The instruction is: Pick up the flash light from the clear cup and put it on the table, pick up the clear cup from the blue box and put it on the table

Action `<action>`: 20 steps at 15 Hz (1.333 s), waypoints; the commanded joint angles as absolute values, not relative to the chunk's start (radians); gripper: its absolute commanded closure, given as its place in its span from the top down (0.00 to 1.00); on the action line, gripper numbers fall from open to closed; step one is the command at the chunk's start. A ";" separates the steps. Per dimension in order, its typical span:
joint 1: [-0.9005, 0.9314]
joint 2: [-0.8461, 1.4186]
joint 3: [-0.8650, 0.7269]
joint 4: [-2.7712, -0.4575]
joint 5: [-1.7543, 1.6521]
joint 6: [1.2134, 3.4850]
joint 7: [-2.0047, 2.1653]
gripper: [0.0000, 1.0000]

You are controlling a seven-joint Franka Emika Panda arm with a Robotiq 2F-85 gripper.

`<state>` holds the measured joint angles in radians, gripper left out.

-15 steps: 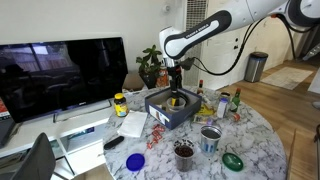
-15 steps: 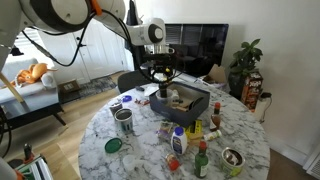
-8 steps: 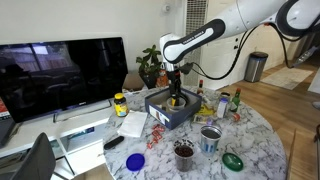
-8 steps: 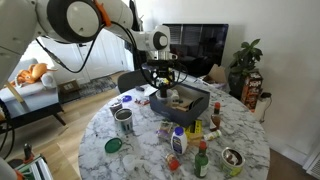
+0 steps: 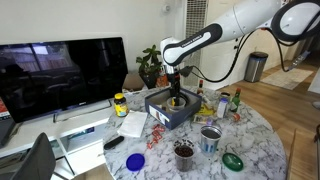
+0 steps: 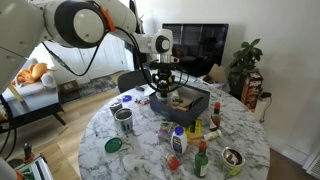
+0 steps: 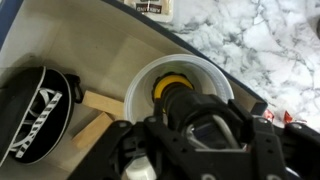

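Observation:
The flash light, yellow with a black head, stands upright in the clear cup. The cup sits in a corner of the blue box. My gripper is open, straight above the cup, with one finger on each side of the flash light's black head. In both exterior views the gripper reaches down into the blue box, which stands on the marble table. A bit of yellow from the flash light shows under the fingers.
A black pouch and wooden blocks lie in the box beside the cup. On the table stand a grey patterned cup, a dark brown cup, a blue lid, a green lid and bottles. A TV stands behind.
My arm has come down a little, bringing the gripper lower over the cup in the box. Nothing else has moved.

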<state>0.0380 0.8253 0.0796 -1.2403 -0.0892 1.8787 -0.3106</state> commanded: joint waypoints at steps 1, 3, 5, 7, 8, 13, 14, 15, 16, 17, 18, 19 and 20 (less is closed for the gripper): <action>0.026 0.860 0.093 -1.191 -0.071 1.847 -0.345 0.36; 0.027 0.859 0.093 -1.190 -0.073 1.843 -0.348 0.29; 0.033 0.843 0.085 -1.196 -0.084 1.821 -0.341 0.29; 0.034 0.813 0.081 -1.208 -0.087 1.791 -0.334 0.29; 0.035 0.792 0.081 -1.215 -0.089 1.770 -0.335 0.29; 0.049 0.651 0.074 -1.253 -0.114 1.654 -0.319 0.29; 0.052 0.617 0.074 -1.266 -0.121 1.636 -0.323 0.29; 0.058 0.588 0.072 -1.269 -0.132 1.617 -0.322 0.29; 0.060 0.557 0.073 -1.278 -0.138 1.601 -0.323 0.29; 0.060 0.532 0.071 -1.288 -0.144 1.591 -0.321 0.29; 0.055 0.518 0.074 -1.290 -0.140 1.587 -0.328 0.29; 0.052 0.516 0.076 -1.289 -0.134 1.585 -0.330 0.29; 0.049 0.515 0.076 -1.294 -0.131 1.595 -0.332 0.29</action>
<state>0.0519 0.5673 0.0802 -1.2299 -0.1252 1.5953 -0.3238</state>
